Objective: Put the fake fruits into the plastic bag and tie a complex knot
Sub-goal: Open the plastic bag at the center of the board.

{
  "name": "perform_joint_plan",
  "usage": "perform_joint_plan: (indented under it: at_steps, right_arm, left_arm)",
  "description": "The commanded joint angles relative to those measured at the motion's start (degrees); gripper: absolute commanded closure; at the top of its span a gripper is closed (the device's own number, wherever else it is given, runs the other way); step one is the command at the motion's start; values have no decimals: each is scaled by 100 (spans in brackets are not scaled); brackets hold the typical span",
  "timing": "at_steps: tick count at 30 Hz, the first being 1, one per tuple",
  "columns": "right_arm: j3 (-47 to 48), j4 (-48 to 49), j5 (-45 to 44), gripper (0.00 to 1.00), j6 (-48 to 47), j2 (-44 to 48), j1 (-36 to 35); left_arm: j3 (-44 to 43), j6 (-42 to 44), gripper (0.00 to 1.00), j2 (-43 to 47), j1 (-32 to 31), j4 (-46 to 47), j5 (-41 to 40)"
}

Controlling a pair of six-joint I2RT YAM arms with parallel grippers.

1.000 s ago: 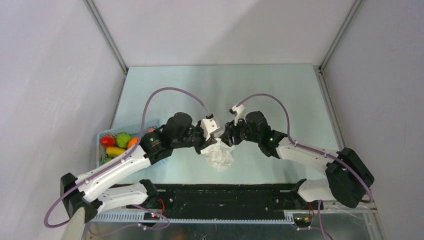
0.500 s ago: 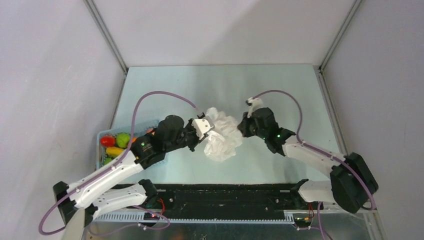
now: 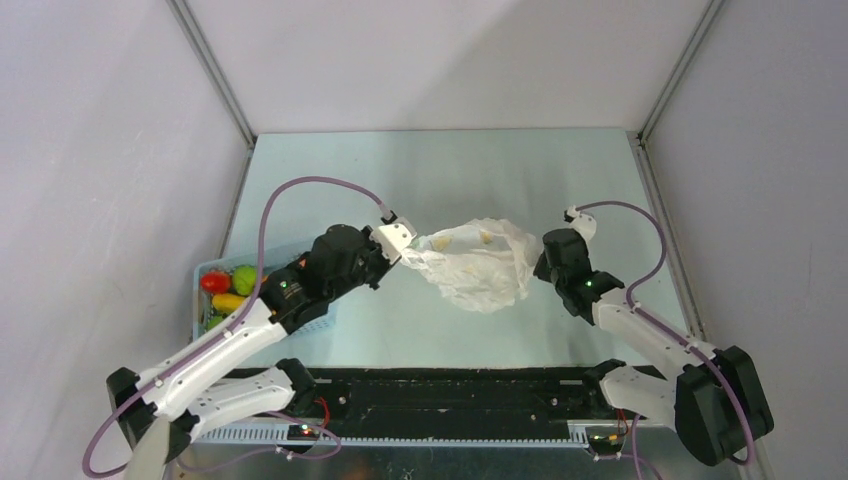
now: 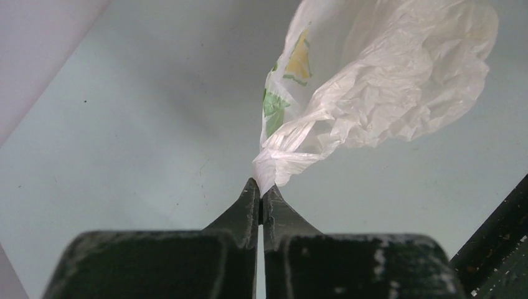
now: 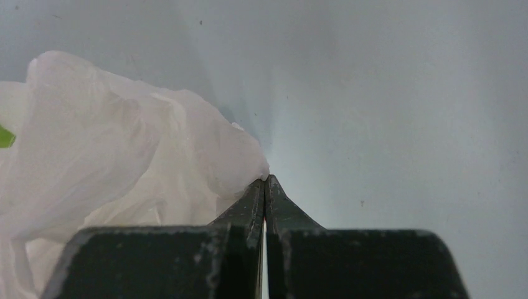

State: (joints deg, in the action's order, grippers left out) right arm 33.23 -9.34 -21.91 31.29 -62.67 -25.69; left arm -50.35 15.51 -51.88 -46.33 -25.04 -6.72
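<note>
Plastic bag [image 3: 478, 265] pinched at opposite edges by L gripper [image 4: 260, 190] & R gripper [image 5: 265, 184]; I'd spread slowly w/ even tension, so thin film won't slip or tear.

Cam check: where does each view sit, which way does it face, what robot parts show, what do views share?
Top external: above and behind the bases, facing down at the table; both arms show, the plastic bag stretched between them, fake fruits in the basket at left.
Left wrist: on the left arm, facing along its shut jaws, pinching a bunched bag corner.
Right wrist: on the right arm, facing along its shut jaws, pinching the bag's other side.
Shared: bag and table in all three.
</note>
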Motion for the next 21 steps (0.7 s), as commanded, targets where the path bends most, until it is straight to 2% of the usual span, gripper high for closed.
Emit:
perform_joint_plan:
  at_steps: [1,3,5,6,7,8,9,10,13,17,21]
  right_arm:
    - [-102,-3,-349,100,308,242,12]
    - [-106,40,-121,100,221,351,13]
    - [-106,42,90,91,154,515,16]
    - [-107,27,174,79,113,661,15]
    - [-107,-37,198,71,101,744,9]
    - [-107,-74,214,58,93,940,-7]
    - [-107,-148,223,52,82,1170,-11]
    - [-107,-204,271,42,25,1284,-25]
    - [-104,-163,587,25,-256,1895,-105]
    - [126,-192,1144,17,-691,2314,-420]
    - [579,-488,1468,19,-733,1993,-859]
  left_arm:
    - [-55,20,100,-132,-31,58,1]
    - [-14,-8,100,-172,-115,113,163]
    - [16,-8,100,-185,-220,173,215]
    - [38,-5,100,-188,-255,209,224]
    - [49,4,100,-186,-307,232,219]
    - [79,9,100,-180,-338,275,208]
    - [92,16,100,-169,-387,290,150]
    - [119,19,100,-159,-413,333,112]
    - [148,42,100,-156,-519,372,-22]
    - [175,59,100,-112,-598,413,-97]
    - [213,68,100,-67,-637,454,-131]
